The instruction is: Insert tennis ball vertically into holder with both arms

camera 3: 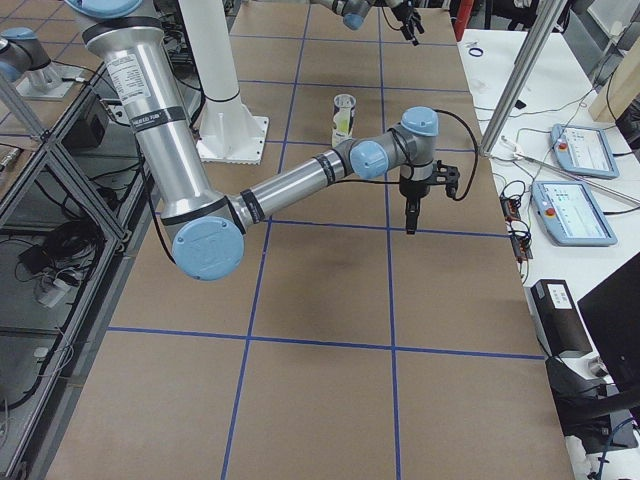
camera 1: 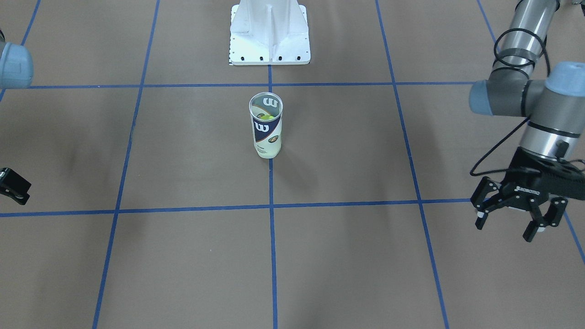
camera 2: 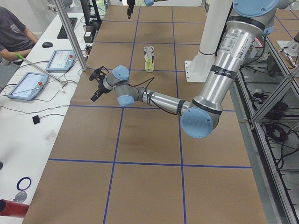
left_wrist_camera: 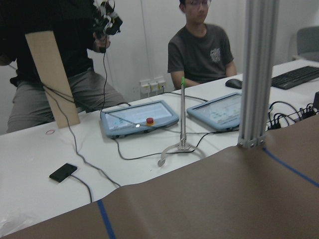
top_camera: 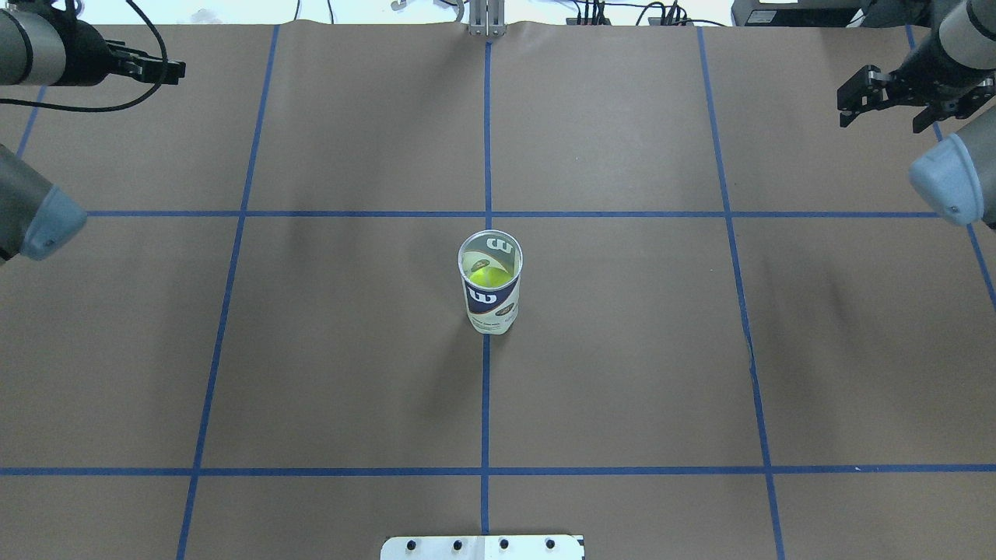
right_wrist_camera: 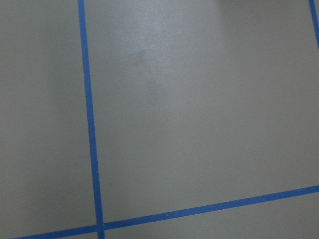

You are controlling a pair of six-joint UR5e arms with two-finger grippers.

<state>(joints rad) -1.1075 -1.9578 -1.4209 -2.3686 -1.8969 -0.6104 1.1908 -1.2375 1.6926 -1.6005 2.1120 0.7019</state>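
Observation:
The holder (camera 1: 266, 132) is a clear can with a navy and white "W" label. It stands upright, open end up, at the table's middle (top_camera: 490, 299). A yellow-green tennis ball (top_camera: 489, 276) lies inside it and also shows through the wall in the front-facing view (camera 1: 265, 118). My left gripper (camera 1: 507, 228) is open and empty, far off to the holder's side near the table edge. My right gripper (top_camera: 883, 117) is open and empty at the opposite far corner. Only a part of it shows in the front-facing view (camera 1: 13, 185). Both are well apart from the holder.
The white pedestal base (camera 1: 269, 36) stands behind the holder on the robot's side. Blue tape lines (top_camera: 486, 389) divide the brown table cover. Beyond the far edge are a metal post (left_wrist_camera: 256, 74), touch pendants (left_wrist_camera: 139, 117) and seated and standing people (left_wrist_camera: 199, 45).

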